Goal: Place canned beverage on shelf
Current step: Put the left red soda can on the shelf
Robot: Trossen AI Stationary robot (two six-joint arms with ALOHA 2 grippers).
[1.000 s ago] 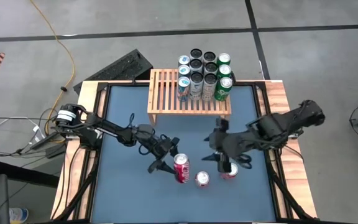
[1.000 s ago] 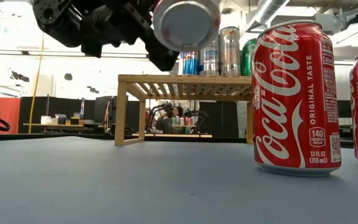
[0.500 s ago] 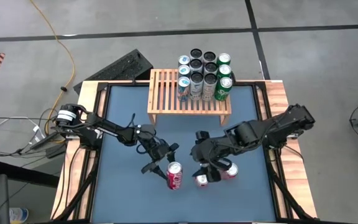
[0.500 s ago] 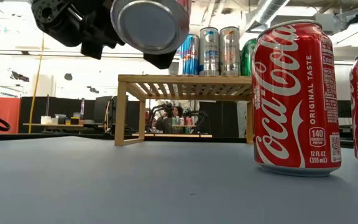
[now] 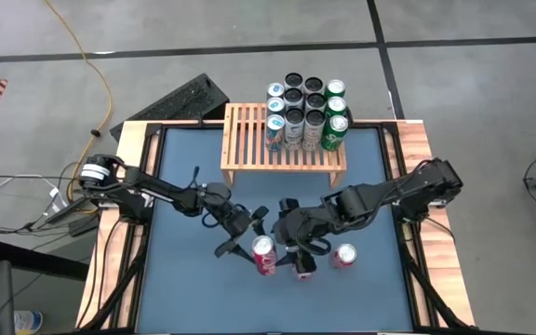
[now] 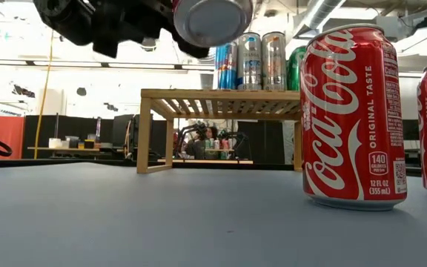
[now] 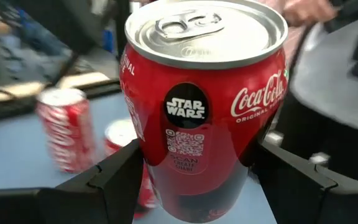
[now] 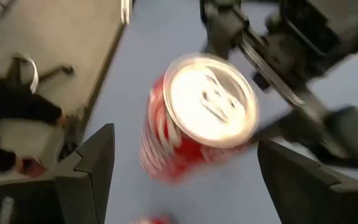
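Note:
A red Coca-Cola can (image 5: 264, 255) hangs above the blue table top with my left gripper (image 5: 249, 240) shut on it. In the low view its bottom (image 6: 212, 18) faces the camera, high up. My right gripper (image 5: 292, 246) stands open just to the can's right, touching nothing. In the right wrist view the can's top (image 8: 211, 107) lies ahead of its spread fingers (image 8: 95, 158). Two more red cans (image 5: 345, 255) (image 5: 302, 272) stand upright on the table. The light-wood shelf (image 5: 247, 140) stands on short legs at the far edge, with several cans (image 5: 305, 119) on its right two thirds. My left gripper pinches the can's side wall (image 7: 143, 163) between its two fingers (image 7: 107, 183), one on each side of the lower half. The fingers reach in level from the table's left. The can is lifted clear, tilted with its top toward the far edge and its bottom toward the near edge.
The left third of the shelf's slats (image 5: 240, 130) is bare. A black wedge-shaped box lies on the floor beyond the table's far left corner. The nearest standing can (image 6: 351, 119) fills the right of the low view.
My right gripper has moved toward the table's left and down, from over the right-hand standing can to beside the held can. My left gripper has rolled at the wrist, so the held can has swung a little while staying clear of the table.

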